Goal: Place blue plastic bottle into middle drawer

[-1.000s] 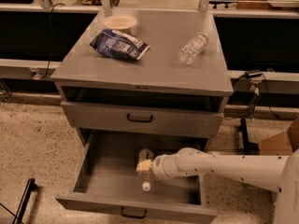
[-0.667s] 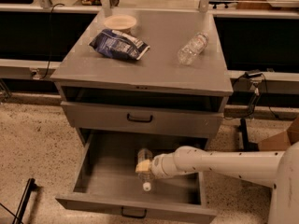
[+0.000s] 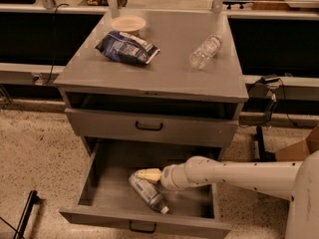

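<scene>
Pincer [image 3: 145,175] inside middle drawer [image 3: 107,183], beside blue plastic bottle [image 3: 146,191]; label unreadable.

Looks like a lab: grey metal cabinet [image 3: 164,63], cabled benches [image 3: 279,14], speckled floor [image 3: 40,148], claw [image 3: 148,175] inside the open middle drawer [image 3: 107,190].

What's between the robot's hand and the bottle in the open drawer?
Nothing. In the camera view the hand hangs inside the drawer right over the bottle's upper end, with no visible gap or object between them.

Two bottles [image 3: 147,193] [image 3: 205,51], one bag [image 3: 127,48], one bowl [image 3: 128,23], two drawers [image 3: 199,129] [image 3: 94,216], one gripper [image 3: 143,175] inside the lower drawer.
</scene>
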### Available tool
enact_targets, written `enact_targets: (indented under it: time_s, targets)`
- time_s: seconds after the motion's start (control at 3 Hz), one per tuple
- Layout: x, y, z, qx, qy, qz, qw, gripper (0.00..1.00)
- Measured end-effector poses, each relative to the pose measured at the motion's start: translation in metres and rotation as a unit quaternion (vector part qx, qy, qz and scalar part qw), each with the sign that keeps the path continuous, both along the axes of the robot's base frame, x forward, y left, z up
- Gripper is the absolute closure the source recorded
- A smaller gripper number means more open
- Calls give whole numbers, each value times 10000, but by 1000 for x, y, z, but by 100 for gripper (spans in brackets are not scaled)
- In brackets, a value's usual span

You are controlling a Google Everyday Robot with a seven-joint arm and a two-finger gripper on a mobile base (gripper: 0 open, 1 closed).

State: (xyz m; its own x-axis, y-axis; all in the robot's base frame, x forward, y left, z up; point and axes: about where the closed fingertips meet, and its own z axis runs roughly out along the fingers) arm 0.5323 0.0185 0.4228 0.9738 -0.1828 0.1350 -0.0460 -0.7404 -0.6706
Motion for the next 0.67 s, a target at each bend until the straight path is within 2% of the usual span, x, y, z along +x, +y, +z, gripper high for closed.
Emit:
enact_targets:
  time_s: [0.33, 0.67]
  targets:
    - [0, 0, 1, 11, -5, 0, 10000, 0]
    - [-1, -3, 15, 51, -51, -142, 9999, 0]
